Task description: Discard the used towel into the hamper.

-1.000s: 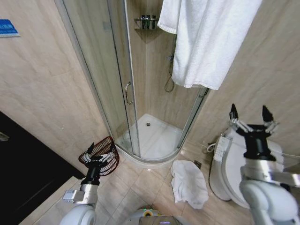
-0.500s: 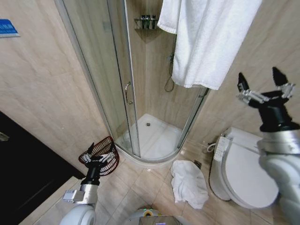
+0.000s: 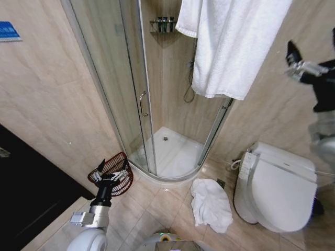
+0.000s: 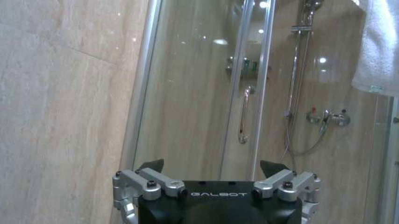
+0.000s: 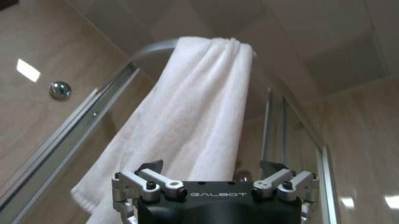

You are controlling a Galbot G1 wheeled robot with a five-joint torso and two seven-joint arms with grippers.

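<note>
Wicker/wire hamper (image 3: pixel 112 172): dark red-brown, open weave, on the floor tiles by the left wall, just beside the shower curb. Mouth tipped toward the robot, looks empty.
L gripper (image 3: pixel 111 173): parked low, in line w/ the hamper rim from the head view; can't tell if touching. Fingers spread, nothing btwn them; left wrist view (image 4: pixel 212 166) looks at the glass shower door (image 4: pixel 206 88).
Hanging towel (image 3: pixel 230 42): white, draped over the top rail of the shower enclosure, upper mid-frame. Right wrist view has it straight ahead (image 5: pixel 187 116).
Floor towel (image 3: pixel 210 203): white, crumpled heap on the tiles btwn shower curb and toilet (image 3: pixel 275 188), well apart from the hamper. Prob the used one — judgement, task doesn't say which.
R gripper (image 3: pixel 309 61): raised high at the right edge, beside the wall, level w/ the hanging towel, apart from it. Jaws wide apart, empty (image 5: pixel 212 166).
Handling: terry cloth, soft, light, no shape, will sag and trail. Not fragile, not slippery. Pinch a raised fold near the top of the heap; an edge grab risks a long tail dragging over the hamper rim.
Risk: hamper is light, may tip if the towel snags the weave.
</note>
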